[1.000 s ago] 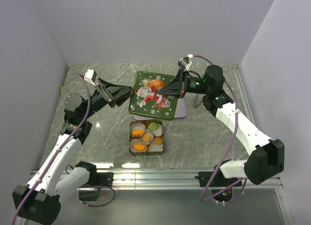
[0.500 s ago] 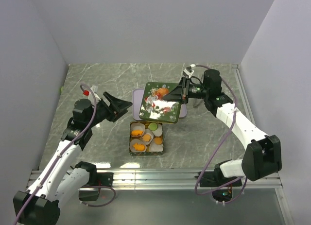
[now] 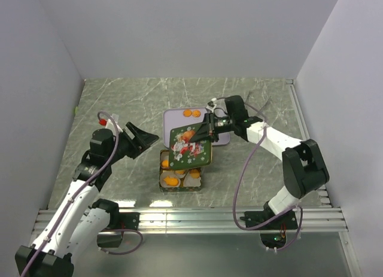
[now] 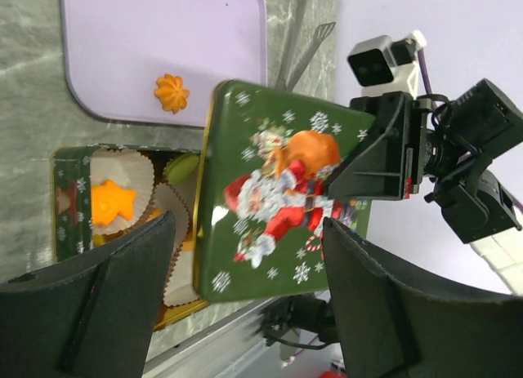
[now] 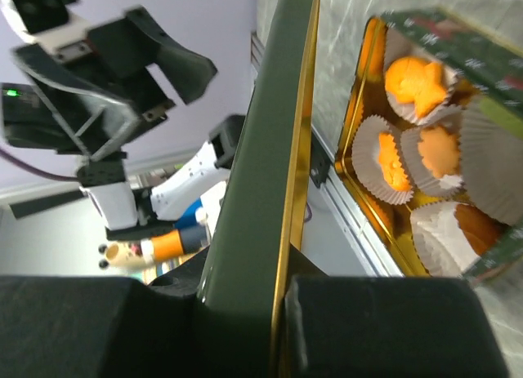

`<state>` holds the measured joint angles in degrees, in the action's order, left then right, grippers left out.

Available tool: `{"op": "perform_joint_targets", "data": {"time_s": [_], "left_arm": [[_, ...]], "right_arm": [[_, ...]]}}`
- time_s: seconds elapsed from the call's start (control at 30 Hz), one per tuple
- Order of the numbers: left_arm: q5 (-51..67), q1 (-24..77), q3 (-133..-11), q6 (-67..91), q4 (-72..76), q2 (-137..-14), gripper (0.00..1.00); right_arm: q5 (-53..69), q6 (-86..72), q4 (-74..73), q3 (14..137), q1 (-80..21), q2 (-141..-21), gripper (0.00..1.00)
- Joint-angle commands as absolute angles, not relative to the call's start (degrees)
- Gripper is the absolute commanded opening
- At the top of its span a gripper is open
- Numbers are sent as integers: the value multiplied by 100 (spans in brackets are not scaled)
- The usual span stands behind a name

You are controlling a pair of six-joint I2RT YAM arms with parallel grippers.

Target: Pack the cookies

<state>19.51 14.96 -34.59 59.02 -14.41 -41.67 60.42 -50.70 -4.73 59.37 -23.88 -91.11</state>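
Pinching tin lid point(image 3: 190, 148): right gripper point(image 3: 207, 127).

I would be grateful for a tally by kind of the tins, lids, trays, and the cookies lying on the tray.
tin: 1
lid: 1
tray: 1
cookies on the tray: 3
total: 6
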Motion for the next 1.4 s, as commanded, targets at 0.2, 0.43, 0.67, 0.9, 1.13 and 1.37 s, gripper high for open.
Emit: {"op": "perform_joint_targets", "data": {"time_s": [0.2,0.43,0.67,0.9,1.13,1.37], "left_arm": [[2153,1468,-2814,5467,-1521,-3754,80],[2276,1468,-2084,5493,-1257,-3630,78],[2347,1468,-1872,5397,-1020,-3832,77],[2469,1468,-1846,5352,-888,-4043,76],[2593,1476,-1828,5317,-800,-4210,77],[2716,1503,-1775,5247,-589,-4666,76]], "right_arm": [[6021,-5484,693,5872,-2962,-9589,14],[5924,-5967,1406,5617,-3102,-9844,13],[5766,-6705,2503,5195,-3304,-9914,14],[5502,-6820,2750,4896,-3480,-9941,13],[5326,-6803,2900,4658,-3516,-10011,13],[5317,-6601,2707,4465,-3516,-10028,13]]}}
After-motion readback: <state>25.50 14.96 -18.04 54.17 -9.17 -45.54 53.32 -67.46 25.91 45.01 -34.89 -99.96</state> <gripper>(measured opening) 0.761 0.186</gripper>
